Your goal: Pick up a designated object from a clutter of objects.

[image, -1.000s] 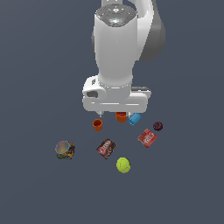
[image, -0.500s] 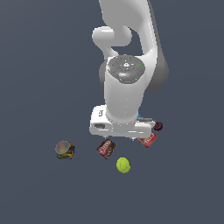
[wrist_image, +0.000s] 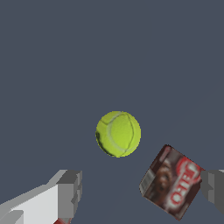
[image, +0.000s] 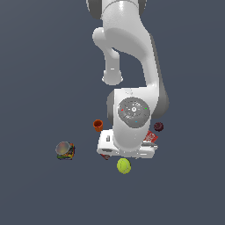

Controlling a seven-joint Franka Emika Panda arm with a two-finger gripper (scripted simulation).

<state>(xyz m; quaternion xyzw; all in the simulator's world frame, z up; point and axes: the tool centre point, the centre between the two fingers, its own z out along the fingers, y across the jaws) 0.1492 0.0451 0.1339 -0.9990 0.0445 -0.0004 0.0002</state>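
Wrist view: claw [wrist_image: 140, 192] is standing wide w/ nothing between its fingers [wrist_image: 70, 192]. Brown-red packet [wrist_image: 173, 181] is lying tilted by one finger. Tennis ball [wrist_image: 118, 133] is sitting on the table [wrist_image: 109, 52], just beyond the packet, apart from it. Exterior view: ball [image: 124, 165] is resting just below the arm's hand; orange cup [image: 98, 125], dark purple ball [image: 158, 127] and multicoloured can [image: 65, 150] are lying farther off.

The ground surface [image: 39, 57] is a flat plane of uniform dark slate-grey. In the exterior view it fills the frame to all four edges. In the wrist view the same surface forms the whole background, with faintly darker shading in places.
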